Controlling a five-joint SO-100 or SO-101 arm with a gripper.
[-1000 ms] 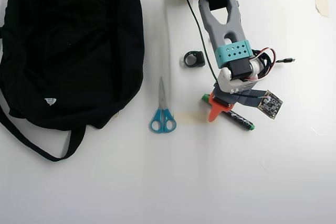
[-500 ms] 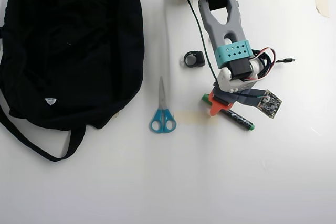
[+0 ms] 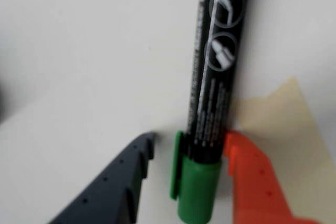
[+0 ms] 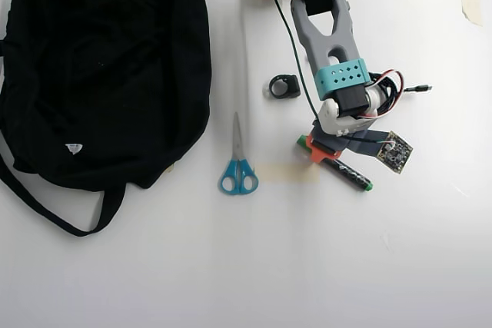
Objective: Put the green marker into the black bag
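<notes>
The green marker point(image 4: 338, 165) lies flat on the white table point(image 4: 323, 266), right of centre and about halfway down in the overhead view, with its length running diagonally. The arm reaches from the far edge of the table and places the gripper point(image 4: 314, 150) over the marker's capped end.

In the wrist view, the gripper point(image 3: 190, 156) straddles the marker point(image 3: 212, 103) near its green cap. The orange finger point(image 3: 257, 182) touches the barrel on the right. The dark grey finger point(image 3: 118, 187) stands just beside the cap on the left, with a narrow strip of table visible between them. The fingers are therefore closing around the marker but not clenched on it. A beige tape patch point(image 3: 286, 129) lies on the table under the orange finger.

The black bag point(image 4: 104, 67) fills the far left corner of the table, well apart from the marker. Its strap point(image 4: 46, 209) trails toward the near edge. Blue-handled scissors point(image 4: 237, 163) lie between bag and marker. A small black ring-shaped part point(image 4: 284, 86) lies near the arm.
</notes>
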